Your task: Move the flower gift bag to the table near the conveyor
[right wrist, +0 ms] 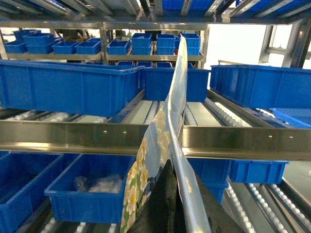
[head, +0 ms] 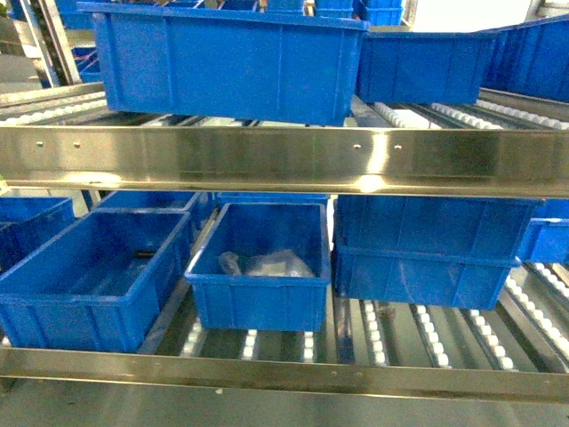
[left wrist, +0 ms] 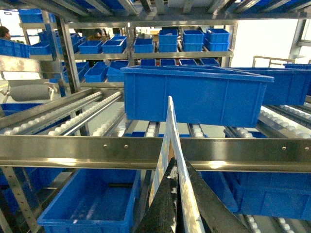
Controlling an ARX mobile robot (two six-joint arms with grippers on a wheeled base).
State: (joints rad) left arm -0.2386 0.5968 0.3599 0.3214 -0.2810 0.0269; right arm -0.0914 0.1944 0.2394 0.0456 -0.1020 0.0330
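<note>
The flower gift bag (right wrist: 146,162) is pale blue with white and yellow daisies, and it rises edge-on up the middle of the right wrist view. My right gripper (right wrist: 171,166) is shut on its upper edge, one black finger on each side of the panel. In the left wrist view the flower gift bag (left wrist: 171,127) shows as a thin pale sheet standing upright, and my left gripper (left wrist: 174,164) is shut on it too. Both wrist views face the conveyor (head: 427,334), a steel rack of white rollers. Neither the bag nor the grippers appear in the head view. The table is out of view.
A steel cross rail (head: 284,160) spans the rack at mid height. Blue bins (head: 89,276) stand on the lower rollers; the middle one (head: 258,298) holds a clear plastic packet (head: 267,264). A large blue bin (head: 222,62) sits on the upper level. More shelves of bins (left wrist: 146,46) stand behind.
</note>
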